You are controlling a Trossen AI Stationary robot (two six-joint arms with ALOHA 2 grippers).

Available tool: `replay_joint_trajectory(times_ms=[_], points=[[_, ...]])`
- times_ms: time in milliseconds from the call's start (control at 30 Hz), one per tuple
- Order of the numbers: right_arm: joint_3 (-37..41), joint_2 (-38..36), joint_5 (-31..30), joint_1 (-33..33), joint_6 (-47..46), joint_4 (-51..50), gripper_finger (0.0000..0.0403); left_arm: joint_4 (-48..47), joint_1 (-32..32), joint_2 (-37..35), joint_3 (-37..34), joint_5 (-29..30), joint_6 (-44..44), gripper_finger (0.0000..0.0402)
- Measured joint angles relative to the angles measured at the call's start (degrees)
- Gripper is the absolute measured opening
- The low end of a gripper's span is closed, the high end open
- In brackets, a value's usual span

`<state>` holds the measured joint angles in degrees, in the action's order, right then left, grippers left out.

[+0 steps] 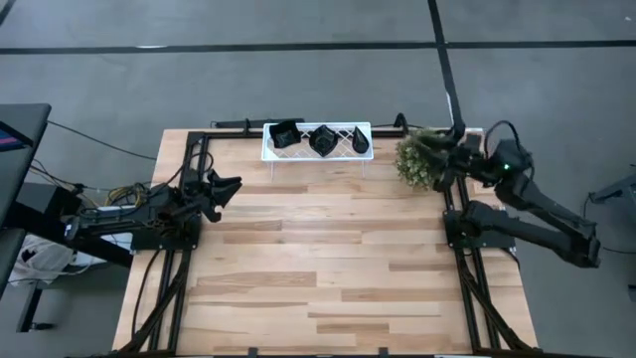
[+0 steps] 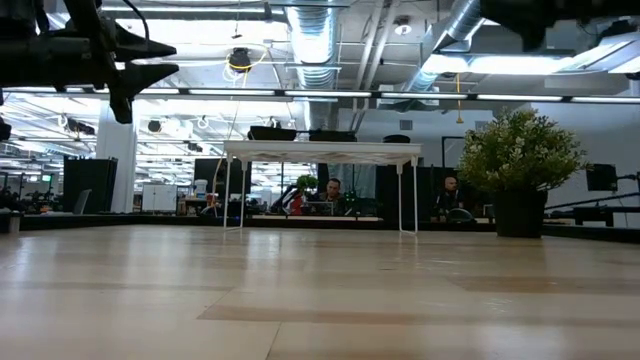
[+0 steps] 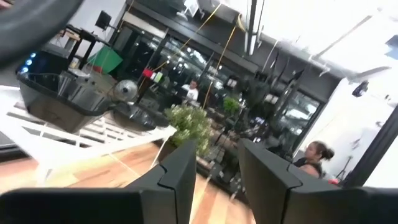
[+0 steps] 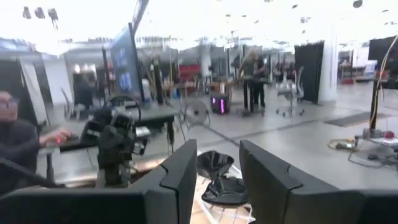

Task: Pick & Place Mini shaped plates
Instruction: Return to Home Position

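Three mini shaped plates, glossy black, lie on a white lattice tray (image 1: 270, 149) at the table's far edge: one on the left (image 1: 285, 134), one in the middle (image 1: 323, 139), one on the right (image 1: 358, 142). The tray stands on thin legs (image 2: 320, 152). My left gripper (image 1: 227, 188) hovers open at the table's left side, pointing toward the right, with nothing between its fingers (image 3: 217, 168). My right gripper (image 1: 444, 165) hovers open at the far right beside a potted plant, well above the table, fingers apart and bare (image 4: 217, 168). Past them show two plates (image 4: 214, 163).
A bushy potted plant (image 1: 421, 159) stands at the far right corner, just right of the tray and right under my right gripper. The wooden tabletop (image 1: 328, 259) stretches bare toward the near edge. Black frame rails (image 1: 467, 288) run along both table sides. People sit beyond the table (image 2: 330, 190).
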<state>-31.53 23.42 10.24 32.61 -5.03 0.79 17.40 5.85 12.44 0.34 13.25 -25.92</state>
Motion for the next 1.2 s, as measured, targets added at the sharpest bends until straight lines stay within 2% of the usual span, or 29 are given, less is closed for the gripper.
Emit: replay_joint_trajectory(times_ms=[233, 333, 500, 633, 733, 867, 967, 1200], points=[[16.16, -7.7, 0.18, -1.24, -5.82, 6.5, 0.0117, 11.56, -0.09, 0.03, 0.02, -0.74, 3.54, 0.0122], [21.68, -10.42, 0.36, -2.22, -7.74, 11.85, 0.0117, 11.61, -0.1, 0.06, 0.02, -0.99, 4.48, 0.0122], [27.42, -15.57, 0.37, -3.57, -8.84, 11.5, 0.0117, 11.28, -0.09, 0.06, 0.02, -1.16, 5.08, 0.0122], [30.08, -20.3, 1.74, -5.02, -9.98, 11.71, 0.0117, 10.17, -0.09, 0.1, 0.02, -2.47, 5.28, 0.0122], [30.76, -23.36, 5.13, -6.17, -10.09, 8.49, 0.0117, 9.52, -0.38, 0.12, 0.02, -3.81, 5.35, 0.0122], [30.66, -23.3, 10.87, -7.94, -10.55, 2.99, 0.0117, 9.45, -1.54, 0.15, 0.02, -3.9, 6.62, 0.0122], [30.51, -22.21, 12.44, -9.73, -10.28, 1.53, 0.0117, 9.06, -2.1, 0.52, 0.02, -3.91, 7.77, 0.0122], [30.49, -21.17, 12.41, -12.93, -10.08, 1.25, 0.0117, 8.97, -2.1, 2.08, 0.02, -3.92, 8.08, 0.0122]])
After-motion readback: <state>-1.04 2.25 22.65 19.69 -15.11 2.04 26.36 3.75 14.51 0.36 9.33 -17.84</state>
